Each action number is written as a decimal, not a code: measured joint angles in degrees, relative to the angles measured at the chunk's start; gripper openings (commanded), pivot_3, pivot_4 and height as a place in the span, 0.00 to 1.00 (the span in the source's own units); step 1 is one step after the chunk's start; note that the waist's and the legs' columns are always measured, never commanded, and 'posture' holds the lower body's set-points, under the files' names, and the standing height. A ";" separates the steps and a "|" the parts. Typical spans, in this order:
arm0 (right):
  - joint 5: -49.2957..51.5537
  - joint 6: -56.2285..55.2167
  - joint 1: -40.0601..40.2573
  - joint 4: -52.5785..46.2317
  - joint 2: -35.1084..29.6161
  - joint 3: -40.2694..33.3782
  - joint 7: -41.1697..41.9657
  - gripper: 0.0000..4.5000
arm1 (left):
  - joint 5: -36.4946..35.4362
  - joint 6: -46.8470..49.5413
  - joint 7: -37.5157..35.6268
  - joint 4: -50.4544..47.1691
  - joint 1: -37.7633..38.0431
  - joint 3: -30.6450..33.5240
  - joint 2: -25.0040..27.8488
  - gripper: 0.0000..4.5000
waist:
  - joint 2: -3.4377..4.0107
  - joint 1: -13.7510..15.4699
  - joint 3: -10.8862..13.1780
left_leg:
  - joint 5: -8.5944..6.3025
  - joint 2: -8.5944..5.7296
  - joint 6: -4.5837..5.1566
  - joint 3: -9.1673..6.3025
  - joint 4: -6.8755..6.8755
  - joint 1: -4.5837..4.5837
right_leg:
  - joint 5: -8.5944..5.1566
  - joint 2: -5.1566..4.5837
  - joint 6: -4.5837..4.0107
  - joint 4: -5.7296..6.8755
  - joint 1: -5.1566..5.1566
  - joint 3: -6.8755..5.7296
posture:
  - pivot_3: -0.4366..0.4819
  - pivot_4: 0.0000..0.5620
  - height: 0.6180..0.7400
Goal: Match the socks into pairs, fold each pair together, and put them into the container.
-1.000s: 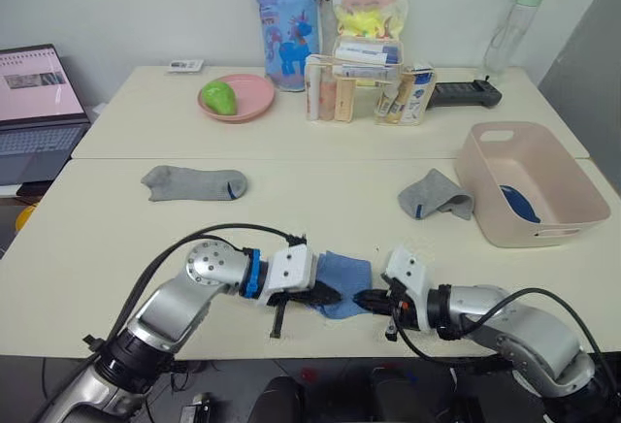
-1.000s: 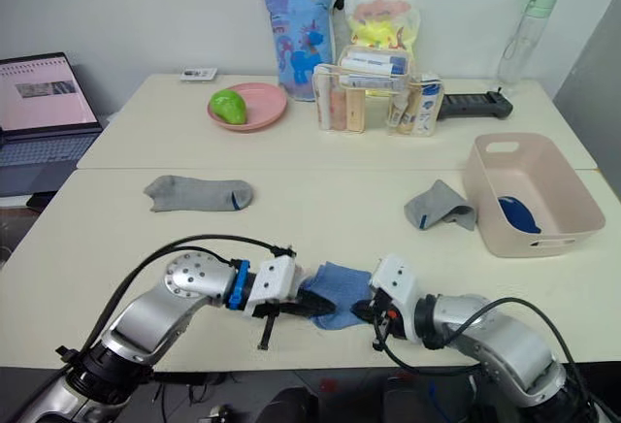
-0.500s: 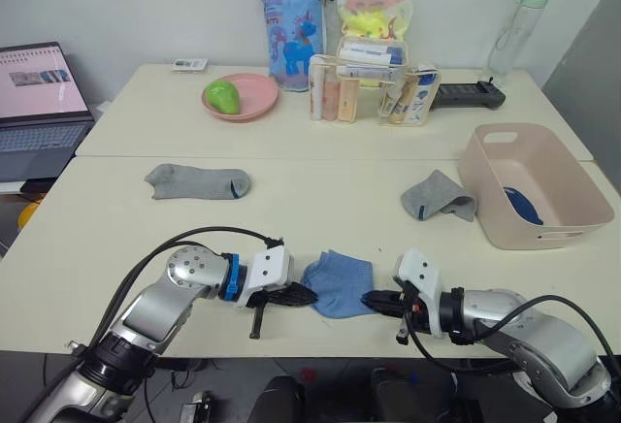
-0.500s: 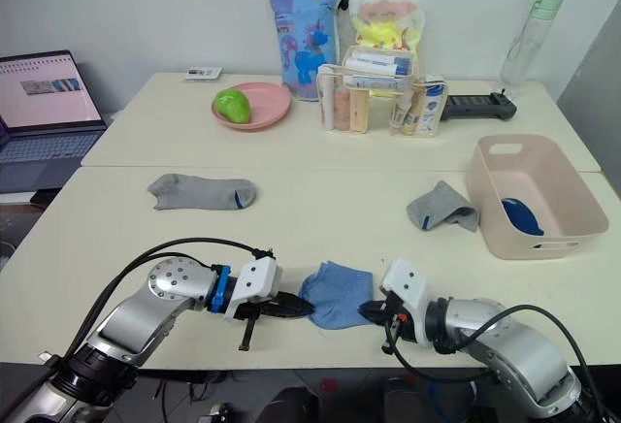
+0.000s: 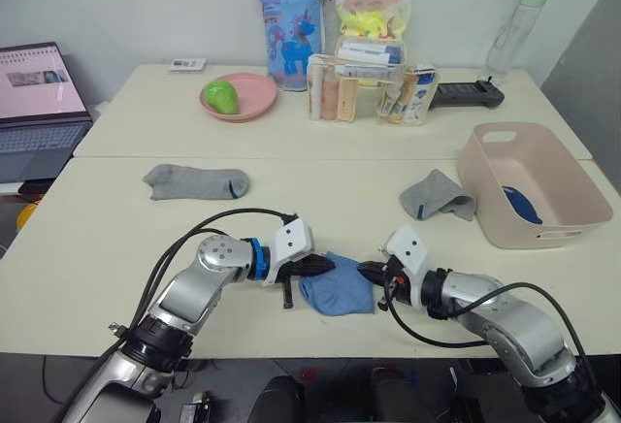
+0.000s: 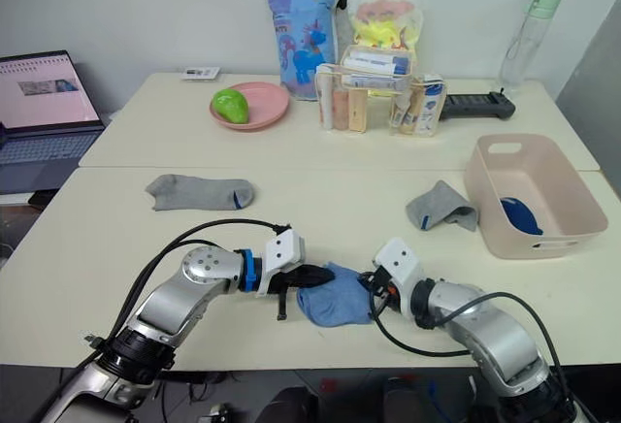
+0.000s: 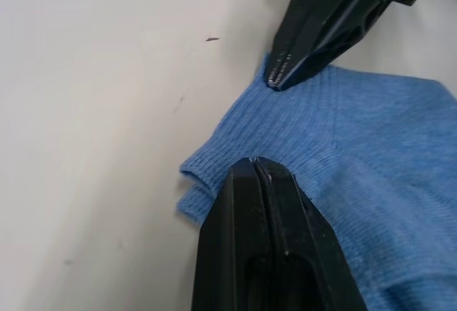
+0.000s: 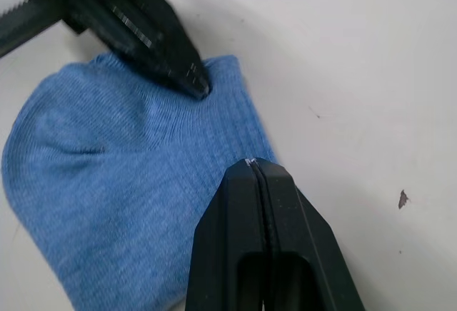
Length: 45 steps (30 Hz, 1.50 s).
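A light blue sock (image 5: 340, 289) lies near the table's front edge, and its ribbed cuff (image 7: 300, 122) shows two layers. My left gripper (image 5: 328, 266) is shut and empty over the cuff's left end. From the other side my right gripper (image 5: 367, 269) is shut and empty over the cuff's right end (image 8: 243, 129). The two tips are close together at the sock's far edge. One grey sock (image 5: 194, 182) lies flat at mid-left. Another grey sock (image 5: 437, 195) is crumpled beside the pale pink container (image 5: 572, 211). A dark navy sock (image 5: 519, 205) rests inside it.
At the back stand a pink plate (image 5: 254, 103) holding a green fruit, a clear organiser of bottles (image 5: 364, 88), two printed bags, a water bottle (image 5: 509, 30) and a black remote (image 5: 466, 93). An open laptop (image 5: 39, 103) sits off the table's left.
Both grippers have moved away from the table's front edge and toward each other, from the sock's sides to its far cuff edge. The sock lies about as flat as before.
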 measured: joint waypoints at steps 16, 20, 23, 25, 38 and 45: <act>1.53 -0.24 4.25 -5.38 0.05 -9.55 -0.60 0.01 | -5.63 -2.75 -7.97 -7.99 0.21 2.99 2.07 0.00 | -0.01 0.03 0.01 | -0.01 0.01 0.02 -0.01 0.01 -0.02 | 0.00 0.01 0.00 0.02 0.00 -0.01 | 0.48 0.27 0.69; 2.42 2.31 4.15 -5.58 0.13 -10.60 -1.09 0.01 | -4.51 -3.85 -6.58 -5.04 -1.20 3.24 1.74 0.00 | -0.01 0.02 0.01 | -0.01 0.00 0.03 0.01 0.01 -0.03 | 0.00 0.01 0.00 0.01 -0.01 -0.01 | 0.48 0.27 0.69; 3.60 3.83 4.14 -5.66 0.53 -11.16 -1.09 0.01 | -4.73 -3.55 -7.61 -4.94 -1.15 3.25 1.75 0.00 | -0.01 0.01 0.01 | -0.01 0.00 0.02 0.00 0.00 -0.03 | 0.00 0.01 0.00 0.01 -0.01 -0.01 | 0.48 0.27 0.69; 4.84 5.14 4.05 -5.85 0.66 -11.36 -1.03 0.01 | -4.53 -3.55 -7.51 -4.96 -0.91 3.12 1.51 0.00 | -0.01 0.02 0.01 | -0.01 0.00 0.03 0.00 0.00 -0.03 | 0.00 0.01 0.00 0.01 -0.01 0.00 | 0.48 0.27 0.69; 13.28 14.76 3.20 -5.91 0.80 -17.32 -1.13 0.42 | -0.10 -6.61 -7.99 -1.55 1.95 -0.70 3.03 0.00 | 0.00 -0.01 0.01 | -0.03 0.00 0.05 0.01 0.00 0.00 | 0.00 0.01 0.00 0.04 0.01 0.01 | 0.48 0.27 0.69; 25.77 30.59 3.07 -6.12 6.51 -22.00 -3.90 0.78 | 0.51 -11.94 -10.16 0.32 2.75 0.05 6.25 0.00 | 0.05 -0.13 -0.02 | -0.03 0.04 0.06 -0.02 -0.04 0.04 | 0.00 0.02 0.00 0.07 0.02 0.02 | 0.48 0.27 0.69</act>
